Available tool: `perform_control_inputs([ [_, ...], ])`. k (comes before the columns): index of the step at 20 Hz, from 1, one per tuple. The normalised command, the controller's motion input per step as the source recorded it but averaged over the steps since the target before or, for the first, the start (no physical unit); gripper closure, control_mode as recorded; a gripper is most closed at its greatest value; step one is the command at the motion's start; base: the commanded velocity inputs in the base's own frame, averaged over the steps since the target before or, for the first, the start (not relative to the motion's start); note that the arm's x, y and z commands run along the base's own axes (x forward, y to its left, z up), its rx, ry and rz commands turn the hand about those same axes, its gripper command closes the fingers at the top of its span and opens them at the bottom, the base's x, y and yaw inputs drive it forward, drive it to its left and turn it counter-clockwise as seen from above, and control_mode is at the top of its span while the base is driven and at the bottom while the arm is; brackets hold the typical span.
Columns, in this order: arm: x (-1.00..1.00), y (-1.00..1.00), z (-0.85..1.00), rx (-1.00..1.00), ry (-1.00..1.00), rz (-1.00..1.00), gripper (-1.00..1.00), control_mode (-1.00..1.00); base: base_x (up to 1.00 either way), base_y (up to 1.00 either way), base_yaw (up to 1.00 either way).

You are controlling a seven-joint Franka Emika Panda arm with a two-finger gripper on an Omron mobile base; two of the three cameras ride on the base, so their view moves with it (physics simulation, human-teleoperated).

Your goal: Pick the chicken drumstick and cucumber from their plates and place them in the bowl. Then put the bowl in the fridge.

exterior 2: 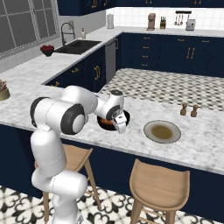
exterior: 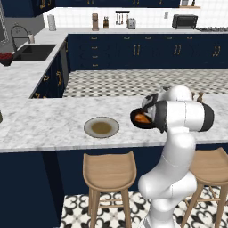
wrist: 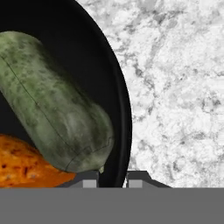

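Hand view: gripper [wrist: 112,177] looks pinched on the bowl [wrist: 124,113] rim, cucumber [wrist: 52,100] and drumstick [wrist: 22,164] inside. That thin edge grip could slip, tipping the bowl when lifted.

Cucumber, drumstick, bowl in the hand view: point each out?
cucumber [wrist: 52,100]: hand view, middle of its green side.
chicken drumstick [wrist: 22,164]: hand view, orange surface at lower left.
bowl [wrist: 123,109]: hand view, glossy black rim beside the marble counter [wrist: 175,87].

Your two base views look forward and down from behind, sharing the marble counter [exterior: 44,124]. Your hand view sits close over the bowl [wrist: 111,87].
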Motion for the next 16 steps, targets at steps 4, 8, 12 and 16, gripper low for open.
perform_control_inputs([
  [4,-0.16,0.16,0.20,-0.09,-0.19,-0.06,1.00,-1.00,0.00,0.00,0.00],
  [8,-0.32,0.10,0.70,-0.01,-0.17,-0.13,1.00,-1.00,0.00,0.00,0.00],
  [12,-0.73,0.06,0.96,0.00,-0.08,-0.20,1.00,-1.00,0.00,0.00,0.00],
  [16,-1.00,0.01,0.85,0.01,-0.03,-0.16,1.00,-1.00,0.00,0.00,0.00],
])
